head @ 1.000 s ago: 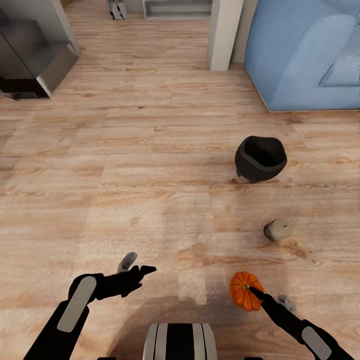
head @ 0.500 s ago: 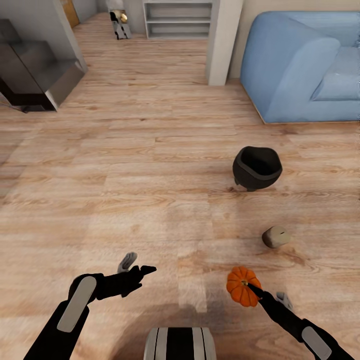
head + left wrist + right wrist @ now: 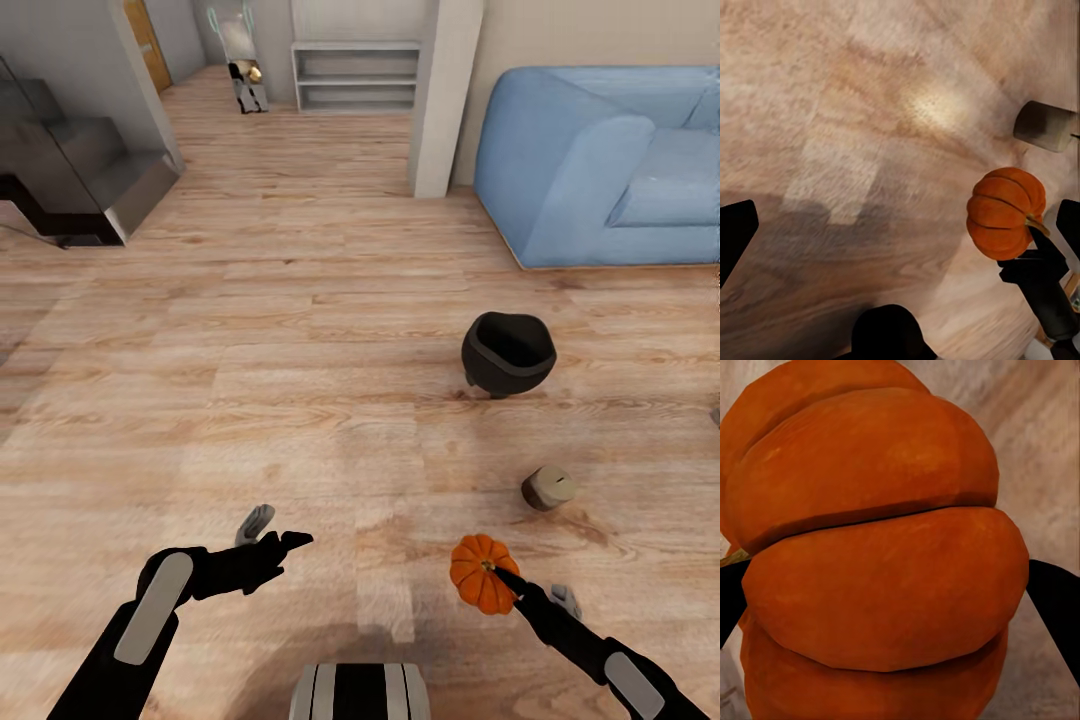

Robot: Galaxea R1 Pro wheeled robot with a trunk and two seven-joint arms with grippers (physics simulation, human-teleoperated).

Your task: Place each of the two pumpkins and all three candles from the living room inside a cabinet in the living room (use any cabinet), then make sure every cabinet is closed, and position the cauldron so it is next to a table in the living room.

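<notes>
Head camera view looking down on a pale wood floor (image 3: pixel 300 380). At the lower right of the frame, the right gripper (image 3: pixel 505 583) is closed around one orange pumpkin (image 3: pixel 482 572), held just above the floor; in the right wrist view the pumpkin (image 3: pixel 881 555) sits between the two dark fingers. At the lower left, the left gripper (image 3: pixel 272 532) hangs with its fingers spread apart and nothing between them.

Right of centre, the black cauldron (image 3: pixel 507 352) stands upright on the floor, mouth up. Between it and the held pumpkin stands a short beige cylinder (image 3: pixel 548 488), upright, probably one of the candles. A blue sofa (image 3: pixel 600 170) fills the upper right; a white pillar (image 3: pixel 443 95) and a low white shelf unit (image 3: pixel 357 75) stand at upper centre. A dark glossy stepped piece of furniture (image 3: pixel 80 185) sits at the upper left; what it is cannot be told.

Judged from this, the task is at an early stage: one pumpkin is in hand but not stowed, the candle and the cauldron wait on the floor, and the cabinet work is yet to be done.
</notes>
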